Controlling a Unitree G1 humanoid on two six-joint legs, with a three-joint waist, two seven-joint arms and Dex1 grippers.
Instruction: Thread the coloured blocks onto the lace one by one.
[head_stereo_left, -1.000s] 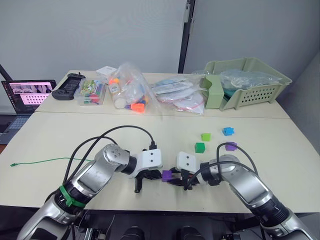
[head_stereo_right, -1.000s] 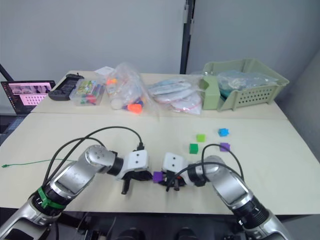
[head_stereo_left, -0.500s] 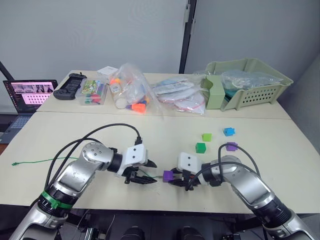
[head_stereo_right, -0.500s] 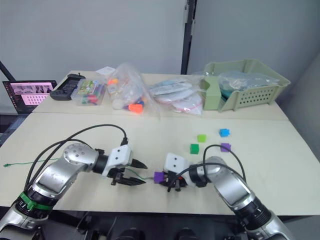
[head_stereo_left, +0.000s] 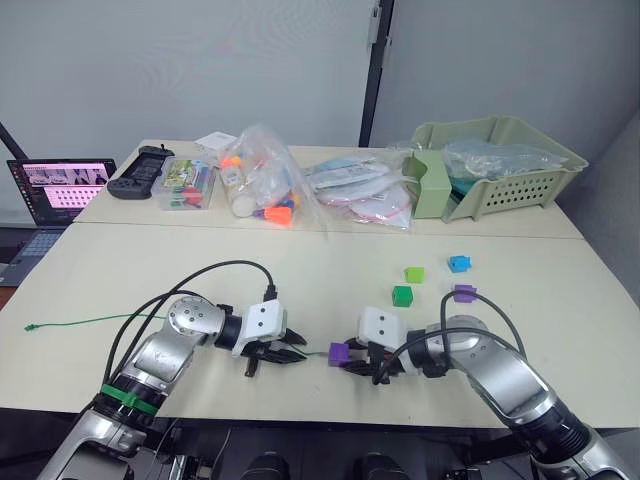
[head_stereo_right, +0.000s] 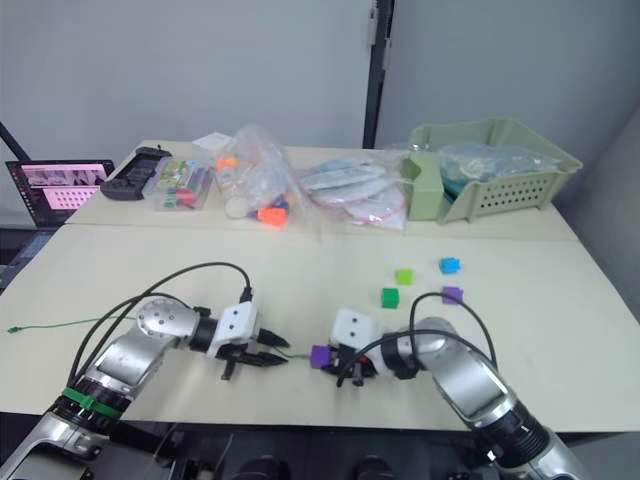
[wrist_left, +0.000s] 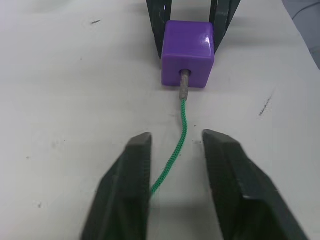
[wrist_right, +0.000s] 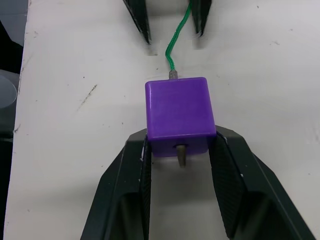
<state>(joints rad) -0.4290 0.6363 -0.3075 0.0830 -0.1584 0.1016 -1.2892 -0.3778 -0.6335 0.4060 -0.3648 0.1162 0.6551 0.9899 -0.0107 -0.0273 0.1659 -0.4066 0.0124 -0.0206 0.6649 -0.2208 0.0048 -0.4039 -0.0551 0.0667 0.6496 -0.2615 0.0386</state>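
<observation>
The broad cream-coloured surface (head_stereo_left: 300, 270) carries everything here, and no brand, label or writing on it can be read. At its far right stands a pale green slatted plastic basket (head_stereo_left: 500, 170) holding crumpled clear plastic whose contents cannot be made out. Off the far left edge an open laptop (head_stereo_left: 55, 190) is cut off by the frame, its screen too small to read. Along the back lie clear plastic bags of orange and multicoloured toys (head_stereo_left: 262, 190), flat bagged packets (head_stereo_left: 355, 190), a clear box of coloured pieces (head_stereo_left: 186, 185) and a black handheld controller (head_stereo_left: 140, 172). Near the front edge the left tool (head_stereo_left: 290, 353) lies low with its two black fingers spread, the thin green cord lace (wrist_left: 177, 145) running between them without being gripped; the lace trails away leftward to its far end (head_stereo_left: 30, 327). Facing it, the right tool (head_stereo_left: 352, 361) pinches a purple plastic cube (wrist_right: 179, 115) from both sides; the lace's stiff pale tip goes into the cube's hole and pokes out of the opposite face. Well apart to the right sit a dark green cube (head_stereo_left: 401, 295), a light green cube (head_stereo_left: 413, 274), a bright blue cube (head_stereo_left: 458, 263) and a second purple cube (head_stereo_left: 463, 293), loose on the surface.
</observation>
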